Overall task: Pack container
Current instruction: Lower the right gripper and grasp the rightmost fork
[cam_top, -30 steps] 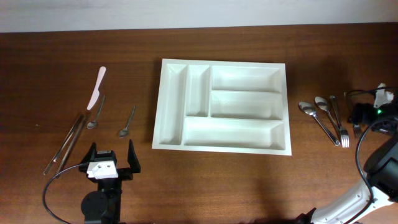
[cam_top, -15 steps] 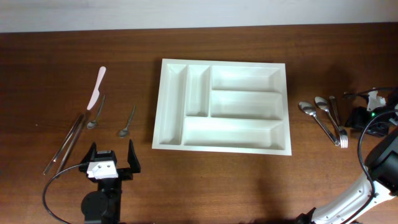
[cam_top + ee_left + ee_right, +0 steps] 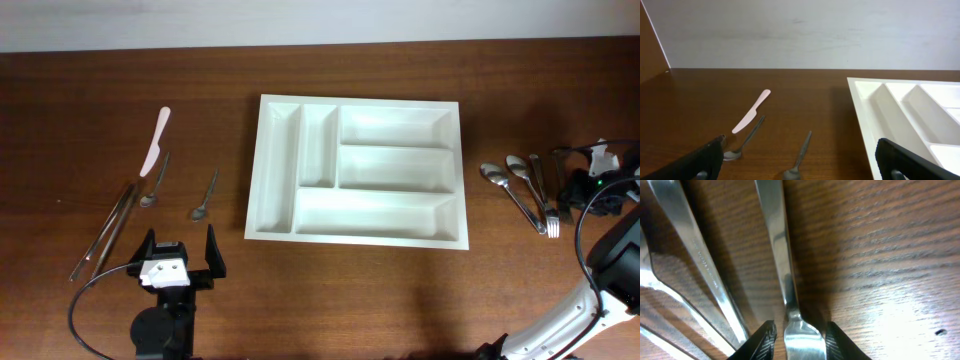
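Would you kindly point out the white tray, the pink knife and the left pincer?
white tray (image 3: 395,168), overhead view, bare floor of its middle compartment.
pink knife (image 3: 156,140), overhead view, middle of its length.
left pincer (image 3: 181,234), overhead view, midway between its fingertips.

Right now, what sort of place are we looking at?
Probably a lab test bench, not a kitchen: a bare wooden table against a plain wall, one white cutlery tray, and loose cutlery laid out on either side.

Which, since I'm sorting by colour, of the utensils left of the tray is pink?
The knife lying farthest back on that side; the spoons and long pieces beside it are silver metal.
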You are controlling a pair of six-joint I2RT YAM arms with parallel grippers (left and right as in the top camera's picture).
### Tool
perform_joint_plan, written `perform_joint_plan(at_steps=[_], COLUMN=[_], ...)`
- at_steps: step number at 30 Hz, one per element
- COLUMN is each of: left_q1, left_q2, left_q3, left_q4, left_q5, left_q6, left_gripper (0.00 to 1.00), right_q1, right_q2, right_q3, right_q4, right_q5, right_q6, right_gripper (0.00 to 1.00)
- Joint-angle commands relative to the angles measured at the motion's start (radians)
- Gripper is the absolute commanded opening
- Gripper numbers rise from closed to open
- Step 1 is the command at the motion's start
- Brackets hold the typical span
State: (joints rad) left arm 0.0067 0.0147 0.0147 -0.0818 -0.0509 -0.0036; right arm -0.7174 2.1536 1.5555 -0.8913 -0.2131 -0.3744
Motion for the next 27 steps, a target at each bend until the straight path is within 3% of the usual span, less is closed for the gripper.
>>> perform_joint_plan(at_steps=[1,8,13,23,25,27], left_q1=[-0.004,-0.004,-0.004,-0.004,-0.004,-0.004], left_q2=[-0.009,-0.009,-0.009,-0.009,-0.009,-0.009], left_q3=[-0.005,-0.005,-0.005,-0.005,-0.005,-0.005], left_q4=[0.000,0.000,0.000,0.000,0.000,0.000], left_q5=[0.011,0.011,0.011,0.011,0.011,0.011], left_q6=[-0.003,-0.003,-0.003,-0.003,-0.003,-0.003], left_gripper=[0.99,0.99,0.99,0.99,0.99,0.99], right_q1=[0.005,0.005,0.005,0.035,0.049,0.061], right_q2=[0.013,0.013,0.013,0.013,0.013,0.013], right_q3=[-0.002,-0.002,-0.002,-0.002,-0.002,-0.002], right_q4=[0.022,0.056,0.054,0.044,0.043,0.047], right_q5=[-0.024,-0.024,-0.037,-0.065,-0.064,-0.064], right_q6=[-0.008,-0.040,-0.040,-0.048,-0.048,-0.048], right_gripper=[0.45,0.48,0.34,0.23,0.30,0.52])
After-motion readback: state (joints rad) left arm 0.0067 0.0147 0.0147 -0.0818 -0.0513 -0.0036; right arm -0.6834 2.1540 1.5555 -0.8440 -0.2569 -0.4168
